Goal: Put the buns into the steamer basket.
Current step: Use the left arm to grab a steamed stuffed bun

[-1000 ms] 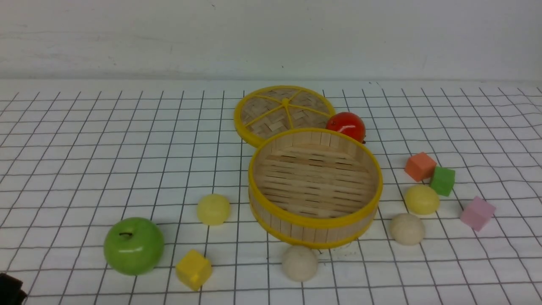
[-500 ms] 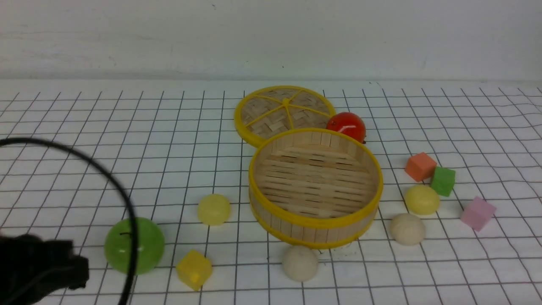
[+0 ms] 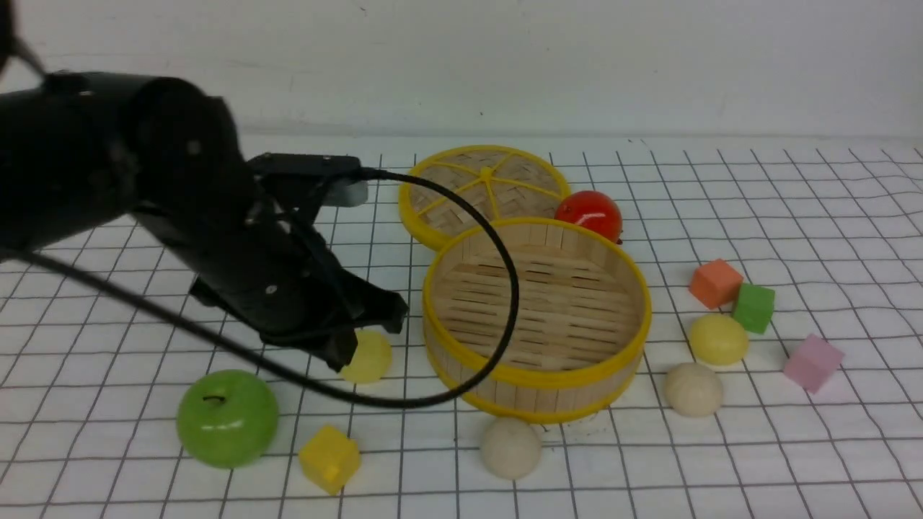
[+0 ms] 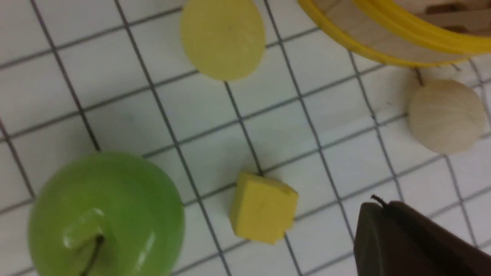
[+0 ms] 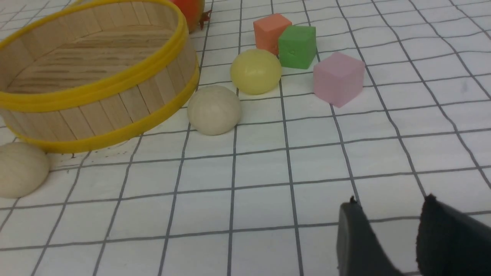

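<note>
Front view: basket (image 3: 537, 393) rim beneath cable (image 3: 513, 288).

steamer basket (image 3: 537, 393): pale bamboo slats, yellow rims
buns: two pale yellow (image 3: 719, 339), two cream-white (image 3: 510, 447)
lid (image 3: 461, 176): tan weave, yellow rim and spokes
pomegranate (image 3: 589, 214): glossy red
apple (image 3: 227, 418): green
cubes: yellow (image 3: 329, 459), orange (image 3: 716, 283), green (image 3: 754, 308), pink (image 3: 813, 362)
table (image 3: 649, 468): white, dark grid lines

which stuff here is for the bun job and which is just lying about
For the job:
- four buns, two pale yellow, two cream
- steamer basket

Just lying about:
- woven lid
- pomegranate
- green apple
- yellow, orange, green and pink cubes
</note>
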Robot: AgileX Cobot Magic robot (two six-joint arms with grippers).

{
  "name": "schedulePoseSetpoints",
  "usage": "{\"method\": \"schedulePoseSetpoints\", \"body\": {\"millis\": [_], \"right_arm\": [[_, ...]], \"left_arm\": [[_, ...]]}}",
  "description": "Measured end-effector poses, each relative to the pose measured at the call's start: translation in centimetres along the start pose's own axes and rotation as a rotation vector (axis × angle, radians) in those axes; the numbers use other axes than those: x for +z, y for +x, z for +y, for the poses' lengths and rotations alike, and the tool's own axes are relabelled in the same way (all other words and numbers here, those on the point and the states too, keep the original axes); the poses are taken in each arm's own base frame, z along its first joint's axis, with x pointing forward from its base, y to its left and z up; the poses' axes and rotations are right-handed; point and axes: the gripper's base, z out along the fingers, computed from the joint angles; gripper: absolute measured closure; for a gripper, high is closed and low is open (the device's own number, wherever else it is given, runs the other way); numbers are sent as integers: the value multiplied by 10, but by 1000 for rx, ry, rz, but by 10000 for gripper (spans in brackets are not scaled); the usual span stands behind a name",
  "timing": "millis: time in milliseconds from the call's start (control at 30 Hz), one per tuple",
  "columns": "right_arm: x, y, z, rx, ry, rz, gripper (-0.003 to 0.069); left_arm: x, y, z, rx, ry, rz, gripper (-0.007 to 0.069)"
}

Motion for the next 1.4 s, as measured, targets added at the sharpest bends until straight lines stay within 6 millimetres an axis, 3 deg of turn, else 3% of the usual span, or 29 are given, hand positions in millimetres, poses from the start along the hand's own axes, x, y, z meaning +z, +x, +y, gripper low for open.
{"method": "schedulePoseSetpoints", "body": {"millis": [167,267,433,600,1100,1400], "right_arm": [[0,0,0,0,0,0,419],[0,0,0,0,0,0,419],[0,0,0,0,0,0,419],[0,0,0,0,0,0,419],[0,0,0,0,0,0,419],[0,0,0,0,0,0,419]], "left_arm": [[43,-26,1,22,-41,67,631],[57,-32,2,39,-45,86,597],[79,-37,7,75,-94,101,395],[85,-40,10,83,-132,71,299],[113,-45,15,120,-162,24,384],[123,-44,16,117,-165,35,392]]}}
